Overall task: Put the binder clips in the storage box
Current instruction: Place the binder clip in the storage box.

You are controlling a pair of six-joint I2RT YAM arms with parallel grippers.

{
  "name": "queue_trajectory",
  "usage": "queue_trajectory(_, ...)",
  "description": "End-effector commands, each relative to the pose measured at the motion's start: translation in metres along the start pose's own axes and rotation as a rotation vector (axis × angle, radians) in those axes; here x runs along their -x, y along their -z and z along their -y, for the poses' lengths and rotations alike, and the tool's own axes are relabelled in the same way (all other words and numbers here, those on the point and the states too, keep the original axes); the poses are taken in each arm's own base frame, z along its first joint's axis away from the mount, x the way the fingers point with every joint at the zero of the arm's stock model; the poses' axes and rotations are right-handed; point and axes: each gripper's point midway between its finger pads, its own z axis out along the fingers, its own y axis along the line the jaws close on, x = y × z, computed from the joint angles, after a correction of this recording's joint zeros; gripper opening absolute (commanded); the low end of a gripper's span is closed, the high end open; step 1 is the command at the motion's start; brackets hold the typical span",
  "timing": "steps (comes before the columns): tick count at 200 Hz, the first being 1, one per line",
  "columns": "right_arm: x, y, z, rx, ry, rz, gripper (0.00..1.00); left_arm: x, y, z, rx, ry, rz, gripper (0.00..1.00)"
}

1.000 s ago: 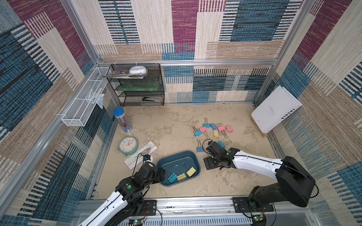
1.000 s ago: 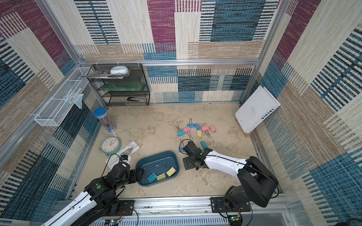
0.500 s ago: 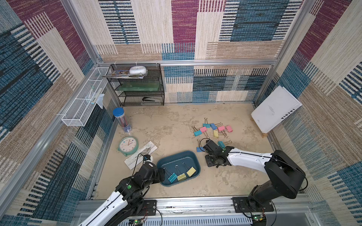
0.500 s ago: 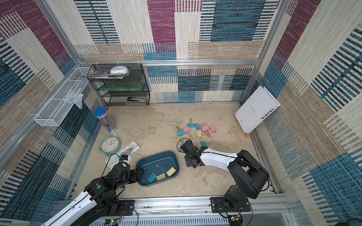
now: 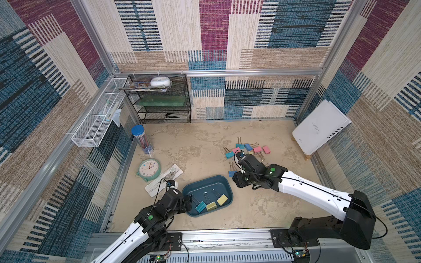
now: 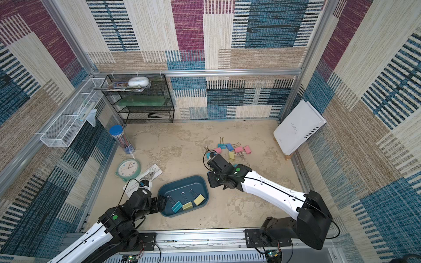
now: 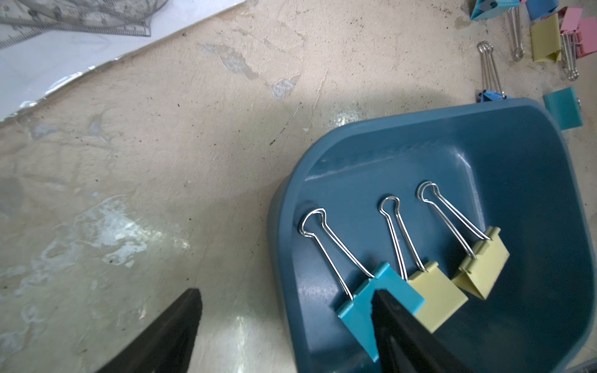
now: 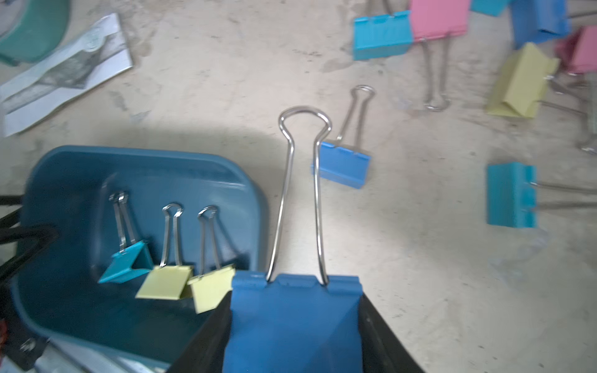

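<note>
My right gripper is shut on a blue binder clip, its wire handles pointing forward, just beside the right end of the storage box. In both top views that gripper hangs at the box's right rim. The dark teal storage box holds one teal clip and two yellow clips. My left gripper is open and straddles the box's left wall, one finger over the teal clip. Several loose binder clips lie behind the right gripper, and another blue clip lies near the box.
A round clock, a ruler packet and a pencil tube stand left of the box. A black mesh rack and white wire basket are at the back left. A white book leans on the right wall.
My right gripper has shut on the blue clip and moved a little left with it to the box's right rim. The left arm has not moved.
</note>
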Motion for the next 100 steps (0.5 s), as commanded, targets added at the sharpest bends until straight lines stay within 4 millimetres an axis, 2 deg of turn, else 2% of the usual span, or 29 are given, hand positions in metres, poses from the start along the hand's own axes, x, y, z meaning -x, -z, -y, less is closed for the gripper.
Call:
queue_trajectory(1, -0.005, -0.004, -0.059, 0.154, 0.057, -0.028, 0.45, 0.005, 0.002, 0.003, -0.007, 0.004, 0.015, 0.87)
queue_trajectory(14, -0.009, -0.009, -0.092, 0.218, 0.12, -0.039, 0.45, 0.005, 0.002, 0.003, -0.006, 0.003, 0.015, 0.86)
queue_trajectory(28, -0.014, -0.019, -0.109, 0.248, 0.168, -0.055, 0.45, 0.005, 0.002, 0.003, -0.006, 0.004, 0.014, 0.86)
queue_trajectory(70, -0.027, -0.043, -0.125, 0.302, 0.272, -0.106, 0.44, 0.004, 0.002, 0.002, -0.008, 0.006, 0.016, 0.86)
queue_trajectory(87, -0.034, -0.051, -0.121, 0.286, 0.331, -0.131, 0.44, 0.005, 0.002, 0.002, -0.006, 0.008, 0.018, 0.86)
queue_trajectory(100, -0.042, -0.058, -0.11, 0.244, 0.383, -0.162, 0.44, 0.005, 0.002, 0.002, -0.004, 0.008, 0.018, 0.86)
